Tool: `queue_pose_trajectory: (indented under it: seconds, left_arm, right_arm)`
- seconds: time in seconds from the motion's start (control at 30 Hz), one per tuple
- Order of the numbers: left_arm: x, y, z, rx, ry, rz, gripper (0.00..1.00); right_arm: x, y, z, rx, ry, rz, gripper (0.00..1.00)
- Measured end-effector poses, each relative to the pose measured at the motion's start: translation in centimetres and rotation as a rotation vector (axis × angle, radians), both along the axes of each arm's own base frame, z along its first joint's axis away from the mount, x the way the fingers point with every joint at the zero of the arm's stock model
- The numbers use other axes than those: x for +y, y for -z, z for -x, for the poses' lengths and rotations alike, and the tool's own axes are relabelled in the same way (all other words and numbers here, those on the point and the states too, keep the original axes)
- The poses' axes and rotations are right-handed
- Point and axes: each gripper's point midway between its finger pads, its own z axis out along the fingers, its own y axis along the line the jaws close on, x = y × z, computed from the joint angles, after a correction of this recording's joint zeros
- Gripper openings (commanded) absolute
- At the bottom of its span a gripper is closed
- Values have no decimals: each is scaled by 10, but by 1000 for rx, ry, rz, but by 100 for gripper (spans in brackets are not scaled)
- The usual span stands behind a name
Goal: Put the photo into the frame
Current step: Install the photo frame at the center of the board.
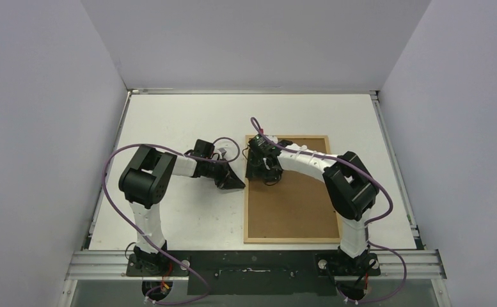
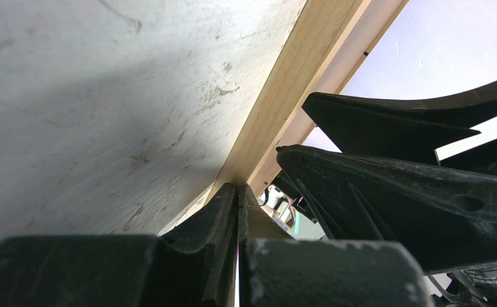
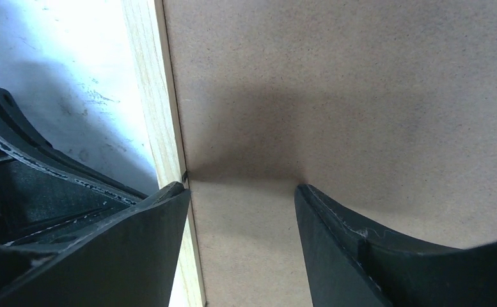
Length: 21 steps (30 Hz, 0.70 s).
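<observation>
The left arm reaches from the lower left, elbow bent, its left fingers (image 1: pixel 235 181) low on the white bench (image 1: pixel 188 217) and pressed together at the left edge of the large rectangular frame of thin light wood strips (image 1: pixel 290 240). The frame lies flat at centre right around a brown hardboard backing panel (image 1: pixel 290 204). The right arm arcs over to the frame's upper left, its right fingers (image 1: pixel 265 171) pointing down. Only the right wrist view shows them apart, one tip at the wood strip, the other over the panel.

Top view's evenly lit and sharp, wrist cams blow out the table (image 3: pixel 73 38) with soft shadow on the hardboard backing panel (image 3: pixel 361 96).
</observation>
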Motion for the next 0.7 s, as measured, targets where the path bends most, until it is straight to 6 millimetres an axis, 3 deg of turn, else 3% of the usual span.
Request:
queue_pose_trajectory:
  seconds: [0.27,0.7]
  left_arm:
    - [0,0,0,-2,2,1,0]
    - [0,0,0,-2,3,2,0]
  right_arm:
    - [2,-2,0,33,35,-73,63]
    - [2,1,0,71,39,-19,61]
